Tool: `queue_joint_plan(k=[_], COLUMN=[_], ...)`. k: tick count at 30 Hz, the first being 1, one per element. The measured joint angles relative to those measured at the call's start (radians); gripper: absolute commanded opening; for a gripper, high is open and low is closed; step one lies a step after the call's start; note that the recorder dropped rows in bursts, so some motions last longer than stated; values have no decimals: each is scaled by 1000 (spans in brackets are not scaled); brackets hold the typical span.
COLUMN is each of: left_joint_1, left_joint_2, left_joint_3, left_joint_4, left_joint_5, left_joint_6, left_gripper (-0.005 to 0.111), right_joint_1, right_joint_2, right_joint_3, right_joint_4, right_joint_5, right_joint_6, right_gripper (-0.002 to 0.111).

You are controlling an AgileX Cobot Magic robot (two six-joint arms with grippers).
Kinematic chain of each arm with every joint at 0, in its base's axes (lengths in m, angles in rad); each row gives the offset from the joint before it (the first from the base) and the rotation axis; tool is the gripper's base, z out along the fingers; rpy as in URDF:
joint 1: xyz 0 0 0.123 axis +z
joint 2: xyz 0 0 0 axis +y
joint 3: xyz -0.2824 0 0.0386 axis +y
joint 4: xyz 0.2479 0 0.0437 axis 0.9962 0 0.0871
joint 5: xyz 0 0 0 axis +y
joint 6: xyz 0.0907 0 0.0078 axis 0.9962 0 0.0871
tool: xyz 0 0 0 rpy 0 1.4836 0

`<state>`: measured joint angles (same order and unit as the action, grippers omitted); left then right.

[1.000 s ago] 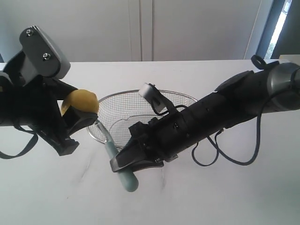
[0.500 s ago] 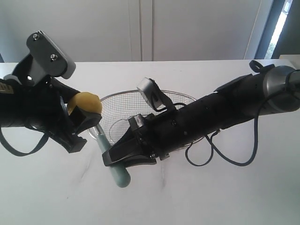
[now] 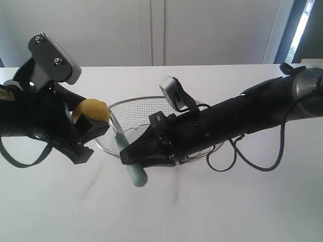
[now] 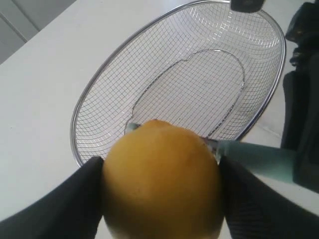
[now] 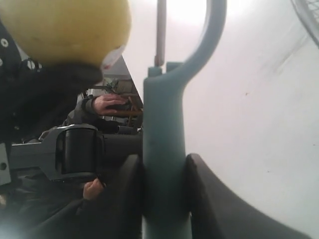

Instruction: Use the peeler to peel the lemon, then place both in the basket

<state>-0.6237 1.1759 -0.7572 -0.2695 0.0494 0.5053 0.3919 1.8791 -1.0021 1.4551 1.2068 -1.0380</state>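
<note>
My left gripper (image 3: 88,132) is shut on the yellow lemon (image 3: 92,109) and holds it in the air just left of the wire basket (image 3: 132,104). In the left wrist view the lemon (image 4: 162,179) fills the space between the black fingers (image 4: 60,209), with the basket (image 4: 99,94) behind it. My right gripper (image 3: 132,157) is shut on the pale teal peeler (image 3: 132,169). The peeler's head points up toward the lemon, its blade right beside the lemon's right side. In the right wrist view the peeler handle (image 5: 163,149) stands between the fingers, and the lemon (image 5: 65,30) is close to the blade.
The white table (image 3: 227,206) spreads in front of and around the basket. A white wall lies behind it. The right arm (image 3: 242,118) stretches across the basket's right half. Cables hang from both arms.
The right gripper has moved up with the peeler, drawing the blade up along the lemon's right side. The left gripper and lemon have barely moved over the last half second.
</note>
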Motion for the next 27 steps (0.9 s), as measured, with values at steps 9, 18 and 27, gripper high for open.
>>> queue_joint_plan(k=[9,18,27], left_joint_1=[0,0,0], left_joint_2=[0,0,0], left_joint_3=[0,0,0], left_joint_4=[0,0,0], left_joint_5=[0,0,0], left_joint_6=[0,-2,-2], left_gripper=[0,0,0], right_joint_1=[-58,-178,-258], right_joint_2=[1,-76,-106], right_joint_3=[-6,-6,-7], right_joint_4=[29,29,-81], right_joint_5=[0,0,-28], right_joint_6=[0,9,26], right_gripper=[0,0,0])
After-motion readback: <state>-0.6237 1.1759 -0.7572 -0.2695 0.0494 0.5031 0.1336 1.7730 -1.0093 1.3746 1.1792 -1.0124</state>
